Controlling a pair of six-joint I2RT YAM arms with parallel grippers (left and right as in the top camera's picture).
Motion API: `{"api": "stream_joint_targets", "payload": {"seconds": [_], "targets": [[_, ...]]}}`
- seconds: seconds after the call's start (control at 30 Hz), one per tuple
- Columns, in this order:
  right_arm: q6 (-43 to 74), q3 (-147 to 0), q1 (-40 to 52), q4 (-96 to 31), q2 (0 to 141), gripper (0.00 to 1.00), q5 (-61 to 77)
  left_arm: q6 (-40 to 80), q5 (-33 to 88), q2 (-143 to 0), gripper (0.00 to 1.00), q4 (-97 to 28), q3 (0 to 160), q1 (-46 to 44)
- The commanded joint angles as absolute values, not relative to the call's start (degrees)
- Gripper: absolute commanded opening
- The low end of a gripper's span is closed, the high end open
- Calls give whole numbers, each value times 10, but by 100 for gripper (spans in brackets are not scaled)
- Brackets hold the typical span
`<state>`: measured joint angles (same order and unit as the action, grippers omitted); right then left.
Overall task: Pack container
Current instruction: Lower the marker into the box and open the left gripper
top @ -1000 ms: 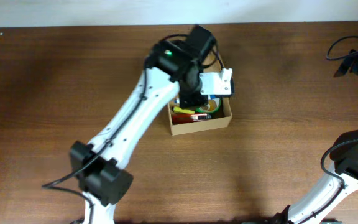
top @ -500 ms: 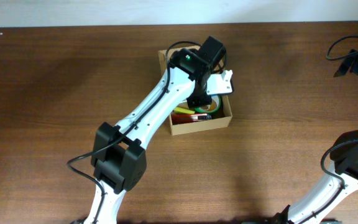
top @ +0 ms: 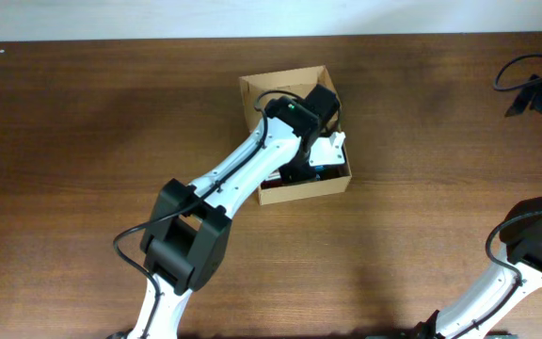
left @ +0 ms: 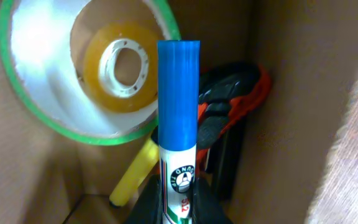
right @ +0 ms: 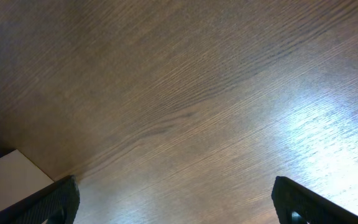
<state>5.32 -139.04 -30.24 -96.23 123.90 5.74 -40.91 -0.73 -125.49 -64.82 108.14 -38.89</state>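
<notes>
The container [top: 284,85], a brown cardboard box with its flap lid open at the back, sits mid-table. My left gripper [top: 316,158] reaches down inside it. In the left wrist view this gripper [left: 180,200] is shut on a blue-capped marker [left: 178,106], which points into the box. Below the marker lie a green-edged tape roll [left: 48,106] with a small yellowish roll [left: 122,67] inside it, a yellow marker [left: 135,175] and an orange-and-black tool [left: 238,99]. My right gripper [right: 176,200] hangs open over bare wood, holding nothing.
The box's cardboard wall [left: 309,106] stands close on the right of the held marker. The right arm [top: 534,250] rises at the table's right edge, with cables [top: 534,80] at the far right corner.
The left arm has swung toward the front and lowered into the box with the blue marker, uncovering the open flap behind it. The right arm has not moved.
</notes>
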Motion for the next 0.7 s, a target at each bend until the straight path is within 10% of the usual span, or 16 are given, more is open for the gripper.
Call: {"api": "stream_joint_targets", "payload": {"seconds": [0.0, 0.43, 0.67], "targets": [[49, -1390, -300, -962, 1222, 99, 65, -401, -9, -1258, 2, -646, 1078, -402], [49, -1390, -300, -962, 1222, 99, 65, -385, -9, -1258, 2, -647, 1078, -420], [49, -1390, -300, -962, 1222, 100, 65, -377, -9, -1258, 27, -648, 1078, -420]]}}
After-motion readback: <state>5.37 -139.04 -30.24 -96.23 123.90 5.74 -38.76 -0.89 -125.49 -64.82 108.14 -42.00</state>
